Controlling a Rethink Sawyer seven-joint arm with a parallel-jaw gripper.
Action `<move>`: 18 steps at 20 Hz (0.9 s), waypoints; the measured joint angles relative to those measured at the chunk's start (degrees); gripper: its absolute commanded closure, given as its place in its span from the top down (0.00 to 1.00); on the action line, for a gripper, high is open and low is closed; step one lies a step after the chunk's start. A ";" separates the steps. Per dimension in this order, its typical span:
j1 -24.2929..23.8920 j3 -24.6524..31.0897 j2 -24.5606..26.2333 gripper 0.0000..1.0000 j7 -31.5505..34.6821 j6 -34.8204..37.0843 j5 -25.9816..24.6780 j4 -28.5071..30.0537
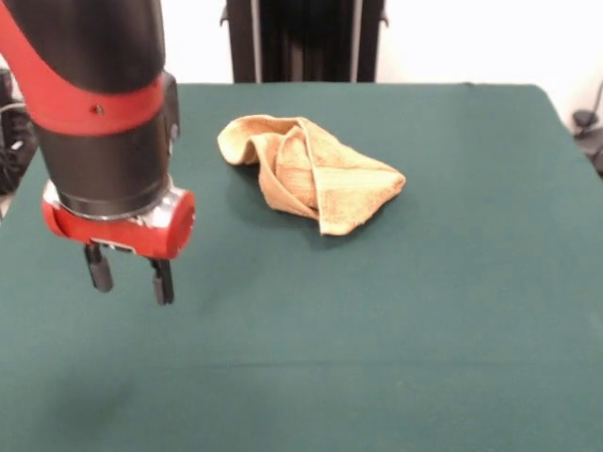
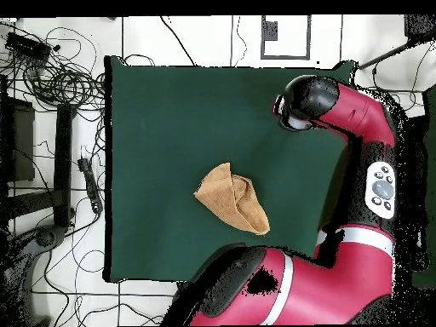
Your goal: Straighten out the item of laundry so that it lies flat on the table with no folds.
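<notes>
The golden yellow-orange towel (image 1: 311, 174) lies crumpled and folded over itself on the dark green table (image 1: 452, 311), a little toward the far side. It also shows in the overhead view (image 2: 232, 198) near the table's middle (image 2: 162, 119). My gripper (image 1: 131, 275) hangs above the table at the left of the front view, nearer the camera than the towel and well apart from it. Its two black fingers (image 1: 99, 268) stand apart with nothing between them. In the overhead view the arm's wrist (image 2: 302, 102) covers the gripper.
The black pedestal (image 1: 306, 38) stands behind the table's far edge. In the overhead view the red arm (image 2: 375, 170) runs along the table's right side and bottom right corner. Cables (image 2: 51, 68) and dark stands lie on the floor at the left.
</notes>
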 measured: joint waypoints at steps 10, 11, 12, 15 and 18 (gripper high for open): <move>-0.06 0.01 -0.61 1.00 0.00 0.40 -0.33 -0.70; -0.06 0.01 -0.52 1.00 0.00 0.40 -0.36 -0.79; -0.06 0.02 -0.36 1.00 0.00 0.40 -0.39 -0.97; -0.15 0.02 0.54 1.00 0.00 0.40 -0.46 -1.96; -0.62 0.04 1.85 1.00 0.00 0.40 -0.61 -3.01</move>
